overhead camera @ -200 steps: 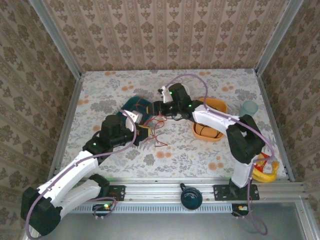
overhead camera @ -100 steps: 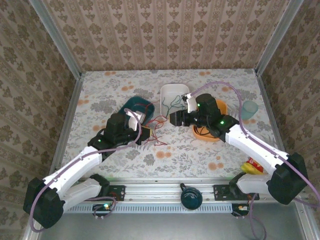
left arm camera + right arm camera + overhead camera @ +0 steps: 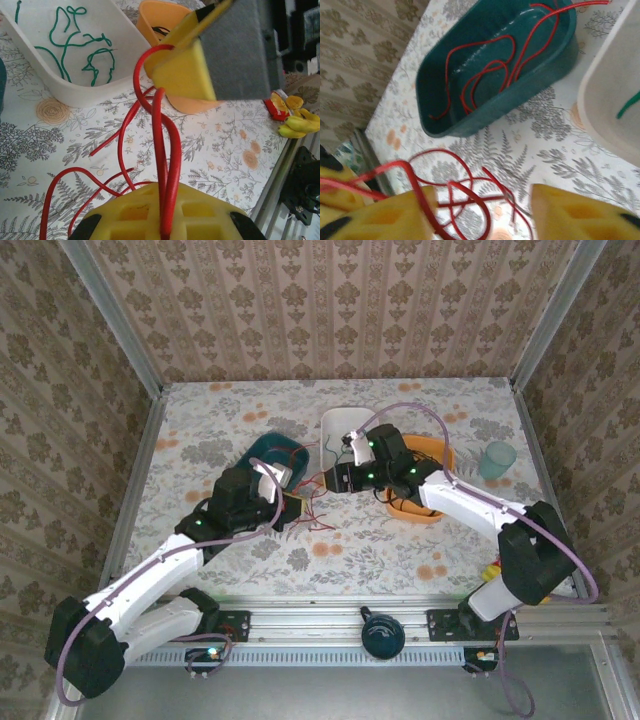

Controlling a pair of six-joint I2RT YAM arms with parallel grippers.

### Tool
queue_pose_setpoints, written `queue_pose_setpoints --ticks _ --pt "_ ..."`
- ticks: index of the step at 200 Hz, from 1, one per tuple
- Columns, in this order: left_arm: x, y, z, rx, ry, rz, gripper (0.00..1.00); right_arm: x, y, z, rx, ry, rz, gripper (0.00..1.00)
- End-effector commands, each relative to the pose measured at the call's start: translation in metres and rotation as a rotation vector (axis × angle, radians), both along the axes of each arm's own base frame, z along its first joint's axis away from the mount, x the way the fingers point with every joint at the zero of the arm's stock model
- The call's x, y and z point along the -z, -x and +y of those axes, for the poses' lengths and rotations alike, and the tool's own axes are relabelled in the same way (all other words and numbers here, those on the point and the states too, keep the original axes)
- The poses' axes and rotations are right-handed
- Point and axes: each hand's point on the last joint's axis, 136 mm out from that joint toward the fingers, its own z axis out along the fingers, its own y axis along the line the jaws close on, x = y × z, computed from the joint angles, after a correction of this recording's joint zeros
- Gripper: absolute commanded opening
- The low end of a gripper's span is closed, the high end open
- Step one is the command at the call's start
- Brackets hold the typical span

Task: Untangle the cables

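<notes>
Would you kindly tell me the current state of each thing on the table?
left gripper, shut on the red cable.
right gripper, open, that cable at one finger.
teal tray, holds red cables.
white tray, holds a green cable.
orange bowl, something dark inside.
cup, upright.

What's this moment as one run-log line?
left gripper: shut on red cable | right gripper: open beside it | green cable: in white tray

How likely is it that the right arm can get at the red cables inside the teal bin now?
Probably yes. The teal bin is open on top, its red cables lie bare ahead of the right tool, and only loose cable lies between.
</notes>
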Motion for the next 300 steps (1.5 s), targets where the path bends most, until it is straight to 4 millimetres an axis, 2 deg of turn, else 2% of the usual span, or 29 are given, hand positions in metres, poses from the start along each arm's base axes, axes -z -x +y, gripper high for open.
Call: queue_pose_setpoints --ticks 1,15,26,44,64,68,92,105,124,142,162,181,203,231,261,300 --pt "-0.017 0.0 -0.004 0.01 0.023 -0.028 0.04 -0.019 -0.008 0.014 -0.028 -0.066 -0.034 0.28" --pt "-0.015 -0.001 -0.004 0.006 0.019 -0.026 0.05 -0.019 -0.012 0.009 0.01 -0.048 -0.042 0.07" --pt "-0.013 -0.003 -0.003 -0.009 0.01 -0.025 0.1 -0.02 -0.015 0.002 0.049 -0.026 -0.061 0.0" --pt "-0.005 -0.008 0.002 -0.045 -0.014 -0.021 0.15 -0.026 -0.02 -0.018 0.142 0.015 -0.098 0.0" --pt "0.01 -0.012 0.005 -0.072 -0.045 0.003 0.16 -0.031 -0.024 -0.047 0.264 0.072 -0.137 0.0" --pt "0.014 -0.013 0.006 -0.075 -0.051 0.011 0.16 -0.041 -0.023 -0.055 0.292 0.07 -0.163 0.0" --pt "0.031 -0.015 0.004 -0.077 -0.073 0.053 0.14 -0.055 -0.022 -0.091 0.423 0.108 -0.206 0.0" --pt "0.04 -0.016 0.002 -0.075 -0.083 0.077 0.13 -0.065 -0.02 -0.104 0.459 0.095 -0.227 0.0" --pt "0.048 -0.014 -0.007 -0.049 -0.084 0.096 0.18 -0.078 -0.012 -0.101 0.409 0.072 -0.257 0.0" --pt "0.046 -0.01 -0.019 0.004 -0.092 0.08 0.36 -0.081 -0.005 -0.097 0.367 0.063 -0.245 0.0" --pt "0.035 -0.003 -0.037 0.079 -0.087 0.041 0.51 -0.081 0.0 -0.093 0.339 0.048 -0.235 0.0" --pt "0.019 -0.001 -0.049 0.115 -0.066 0.0 0.59 -0.08 0.007 -0.084 0.275 0.031 -0.213 0.0" --pt "0.002 -0.006 -0.055 0.109 -0.049 -0.043 0.62 -0.077 0.014 -0.075 0.215 0.011 -0.185 0.0" --pt "-0.011 -0.009 -0.059 0.116 -0.031 -0.072 0.62 -0.079 0.02 -0.074 0.192 -0.001 -0.185 0.0" --pt "0.0 -0.01 -0.058 0.112 -0.061 -0.052 0.62 -0.09 0.018 -0.083 0.237 0.005 -0.231 0.0" --pt "0.016 -0.013 -0.048 0.04 -0.065 -0.036 0.62 -0.124 0.017 -0.09 0.279 -0.036 -0.34 0.0"
